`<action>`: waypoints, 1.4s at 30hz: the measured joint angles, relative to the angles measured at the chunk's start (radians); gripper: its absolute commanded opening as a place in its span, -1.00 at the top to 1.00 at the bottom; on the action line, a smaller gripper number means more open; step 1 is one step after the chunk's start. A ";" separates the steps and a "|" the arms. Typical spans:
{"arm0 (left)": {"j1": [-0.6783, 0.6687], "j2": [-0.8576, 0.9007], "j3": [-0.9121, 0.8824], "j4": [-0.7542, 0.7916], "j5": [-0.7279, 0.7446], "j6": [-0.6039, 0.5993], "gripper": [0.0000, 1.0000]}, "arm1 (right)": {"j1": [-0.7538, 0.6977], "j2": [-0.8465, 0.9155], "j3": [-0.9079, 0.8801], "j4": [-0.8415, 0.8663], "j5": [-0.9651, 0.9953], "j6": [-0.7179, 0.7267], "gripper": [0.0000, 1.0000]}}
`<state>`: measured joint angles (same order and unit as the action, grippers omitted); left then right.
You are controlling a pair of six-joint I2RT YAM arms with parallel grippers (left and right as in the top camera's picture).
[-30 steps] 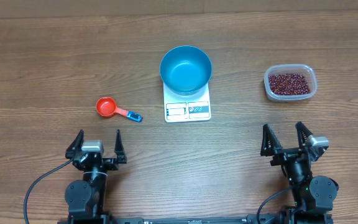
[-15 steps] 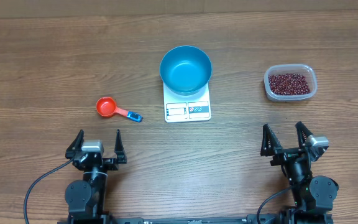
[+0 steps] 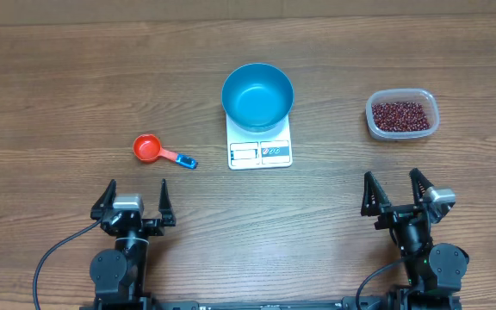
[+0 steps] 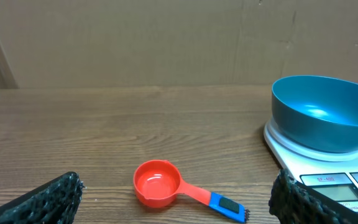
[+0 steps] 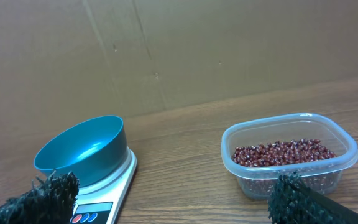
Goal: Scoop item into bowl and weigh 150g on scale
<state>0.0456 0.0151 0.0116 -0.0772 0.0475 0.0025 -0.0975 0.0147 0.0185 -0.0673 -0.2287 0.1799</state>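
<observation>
Both pincers, left gripper (image 3: 135, 196) and right gripper (image 3: 393, 188), are gaping wide, gripping nothing. Ahead between them, the bowl (image 3: 257, 96) is sitting on the scale (image 3: 260, 152); beans (image 3: 401, 115) are lying in a tub (image 3: 401, 135) ahead of the right gripper.

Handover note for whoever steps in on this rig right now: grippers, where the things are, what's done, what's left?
Left gripper: open, empty, parked just short of the red scoop.
Right gripper: open, empty, parked short of the clear tub.
Things: the blue bowl sits empty on the white scale in the middle. All the beans are in the tub, far right. The scoop lies left of the scale.
Done: bowl is on the scale; nothing scooped.
Left: pick up the scoop, then move beans from the tub into the bowl until the scale shows the target weight.
</observation>
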 measured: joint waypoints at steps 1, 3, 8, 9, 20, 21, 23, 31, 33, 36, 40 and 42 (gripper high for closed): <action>0.000 0.000 0.000 0.000 0.000 0.000 -0.99 | 0.000 0.000 0.000 0.000 0.000 -0.001 -1.00; 0.000 0.000 0.000 0.000 0.000 0.000 -0.99 | 0.000 0.000 0.000 0.000 0.000 -0.001 -1.00; 0.000 0.000 0.000 0.000 0.000 0.000 -0.99 | 0.000 0.000 0.000 0.000 0.000 0.000 -1.00; 0.000 0.000 0.000 0.000 0.000 0.000 -0.98 | 0.000 0.000 0.000 0.000 0.000 -0.001 -1.00; 0.000 0.000 0.000 0.000 0.000 0.000 -0.99 | 0.000 0.000 0.000 0.000 0.000 0.000 -1.00; 0.000 0.000 0.000 0.002 0.000 0.000 -0.99 | 0.000 0.000 0.000 0.000 0.000 0.000 -1.00; 0.000 0.000 -0.003 0.025 0.000 0.000 -0.99 | 0.000 0.000 0.000 0.000 0.000 -0.001 -1.00; 0.000 0.000 0.004 0.265 0.055 -0.001 -0.99 | 0.000 0.000 0.000 0.003 0.000 0.000 -1.00; 0.000 0.000 0.023 0.240 0.058 -0.001 -0.99 | 0.000 0.000 0.000 0.003 0.000 -0.001 -1.00; 0.000 0.000 0.090 0.137 0.056 -0.002 -0.99 | 0.000 0.000 0.000 0.003 0.000 -0.001 -1.00; 0.000 0.008 0.248 -0.070 0.006 -0.023 -0.99 | 0.000 0.000 0.000 0.003 0.000 -0.001 -1.00; 0.000 0.035 0.351 -0.182 -0.039 -0.045 -0.99 | 0.000 0.000 0.000 0.003 0.000 0.000 -1.00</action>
<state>0.0456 0.0502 0.3622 -0.2596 0.0082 -0.0422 -0.0975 0.0147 0.0185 -0.0643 -0.2291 0.1795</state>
